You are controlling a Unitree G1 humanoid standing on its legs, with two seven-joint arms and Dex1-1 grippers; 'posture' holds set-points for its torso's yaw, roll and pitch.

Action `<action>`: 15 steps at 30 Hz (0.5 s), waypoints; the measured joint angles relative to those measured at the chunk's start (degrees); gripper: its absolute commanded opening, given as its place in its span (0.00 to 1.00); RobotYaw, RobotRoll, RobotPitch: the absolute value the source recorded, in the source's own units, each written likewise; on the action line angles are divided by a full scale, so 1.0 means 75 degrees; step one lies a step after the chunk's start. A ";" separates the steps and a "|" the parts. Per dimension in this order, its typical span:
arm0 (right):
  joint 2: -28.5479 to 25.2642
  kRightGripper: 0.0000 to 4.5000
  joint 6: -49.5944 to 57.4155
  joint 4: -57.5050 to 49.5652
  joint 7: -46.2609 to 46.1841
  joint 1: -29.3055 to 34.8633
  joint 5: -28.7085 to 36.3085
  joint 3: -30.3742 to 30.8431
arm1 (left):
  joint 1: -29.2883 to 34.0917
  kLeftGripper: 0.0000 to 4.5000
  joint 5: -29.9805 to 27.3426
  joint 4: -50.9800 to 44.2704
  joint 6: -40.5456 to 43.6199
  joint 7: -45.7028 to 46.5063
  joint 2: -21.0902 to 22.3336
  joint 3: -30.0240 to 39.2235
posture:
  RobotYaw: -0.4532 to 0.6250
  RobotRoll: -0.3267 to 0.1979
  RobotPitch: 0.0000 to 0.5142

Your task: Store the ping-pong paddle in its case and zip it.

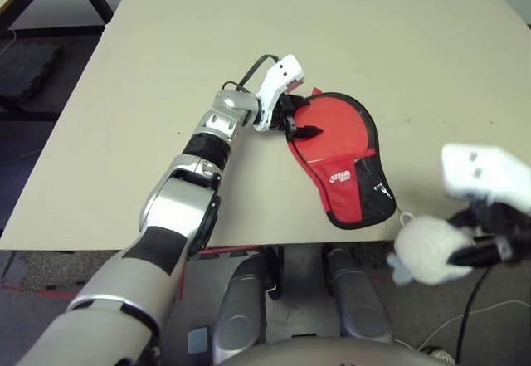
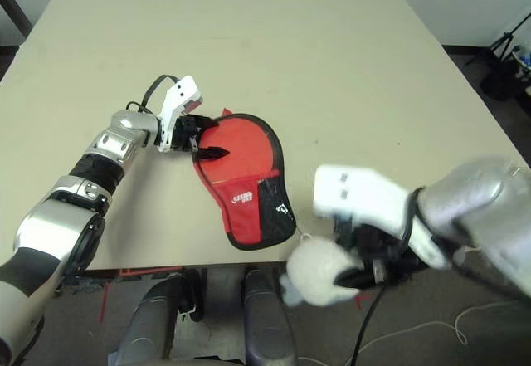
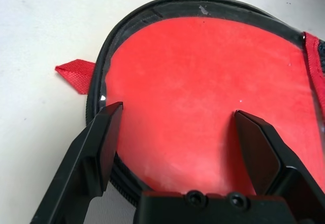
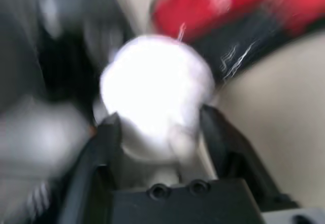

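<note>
While the case (image 1: 344, 163) lay near the front edge of the table (image 1: 249, 34), with the red face of the ping-pong paddle (image 3: 203, 97) showing inside its black zipper rim, the left gripper (image 1: 300, 125) rested at the round end, jaws spread wide, one finger (image 3: 99, 142) on the rim and the other over the rubber, gripping nothing. A steady press there would probably hold the case flat for zipping. The right gripper (image 2: 365, 270) hovered off the table's front edge with a whitish soft lump (image 2: 319, 270) between its fingers; whether it was clamping or releasing the lump could not be told. A thin cord (image 2: 304, 237) seemed to join lump and case near the mesh pocket (image 2: 274, 204). Pulling along the rim, not upward, would likely suit best. A red fabric tab (image 3: 76, 74) poked out beside the rim.
</note>
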 measured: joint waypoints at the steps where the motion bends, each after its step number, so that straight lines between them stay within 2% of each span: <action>1: 0.0668 0.96 0.0248 0.0673 -0.0447 -0.0555 -0.0067 -0.0058 | 0.0056 1.00 -0.0034 -0.0143 0.0078 -0.0008 0.0004 0.0010 | 0.28 0.62 0.51; 2: 0.1165 0.99 0.0365 0.1296 -0.0962 -0.0898 -0.0248 -0.0147 | 0.0106 1.00 -0.0056 -0.0287 0.0155 -0.0025 -0.0025 0.0003 | 0.28 0.62 0.51; 4: 0.2292 0.99 0.0335 0.2415 -0.2283 -0.1344 -0.0808 -0.0631 | 0.0281 1.00 -0.0112 -0.0588 0.0354 -0.0048 -0.0005 0.0020 | 0.30 0.62 0.51; 5: 0.2562 0.99 0.0168 0.2858 -0.2864 -0.1392 -0.1092 -0.0796 | 0.0330 1.00 -0.0144 -0.0766 0.0459 -0.0058 -0.0033 0.0014 | 0.30 0.62 0.51; 12: 0.3143 0.99 -0.1272 0.4131 -0.5289 -0.1042 -0.2451 -0.1227 | 0.0764 1.00 -0.0398 -0.1777 0.1012 -0.0024 0.0006 0.0057 | 0.33 0.62 0.51; 15: 0.3686 0.99 -0.2259 0.4316 -0.6823 -0.0659 -0.3197 -0.1714 | 0.0995 1.00 -0.0488 -0.2213 0.1245 0.0231 -0.0023 0.0142 | 0.34 0.62 0.51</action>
